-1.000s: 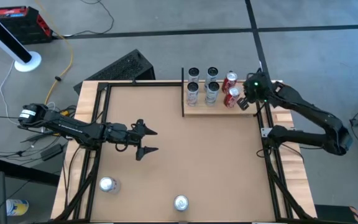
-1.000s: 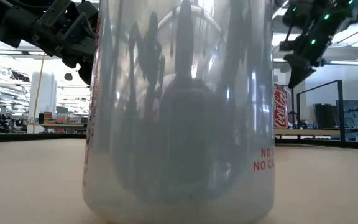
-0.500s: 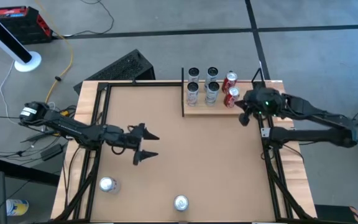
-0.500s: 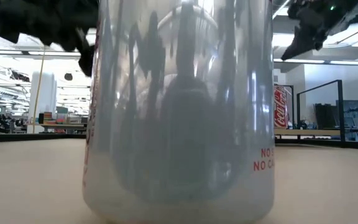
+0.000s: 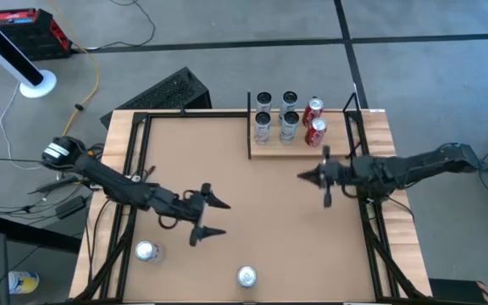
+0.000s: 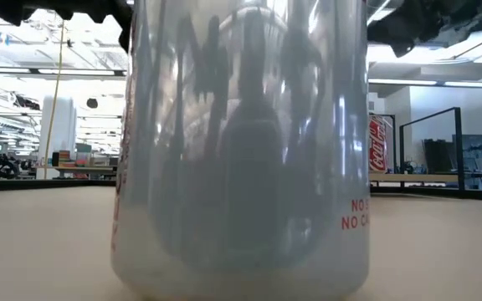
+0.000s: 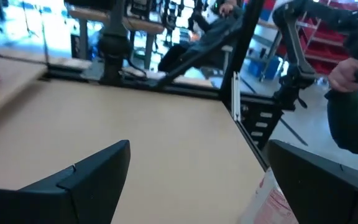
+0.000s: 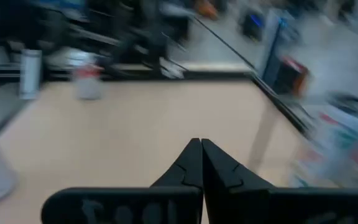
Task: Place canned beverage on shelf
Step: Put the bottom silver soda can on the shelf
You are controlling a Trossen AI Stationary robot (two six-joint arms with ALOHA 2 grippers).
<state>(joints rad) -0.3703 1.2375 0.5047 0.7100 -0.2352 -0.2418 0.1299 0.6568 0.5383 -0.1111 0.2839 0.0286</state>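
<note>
With two cans loose at the near edge, left arm is the closer one — I'd send it.
Nearest to me, silver can (image 5: pixel 246 275) stands upright at the counter's (image 5: pixel 227 161) front edge, its twin (image 5: pixel 146 251) just left of it; both have the long axis vertical. Left gripper (image 5: pixel 213 217) hangs above and between them, jaws wide, empty, the front can lying ahead-right of it. Right gripper (image 5: pixel 314 177) is mid-counter, jaws pinched shut on nothing. Farthest back, shelf (image 5: pixel 299 149) already carries four silver and two red cans. Versus a second ago: left gripper has risen and moved nearer toward the loose cans, right gripper has backed off the shelf into the counter's middle.
</note>
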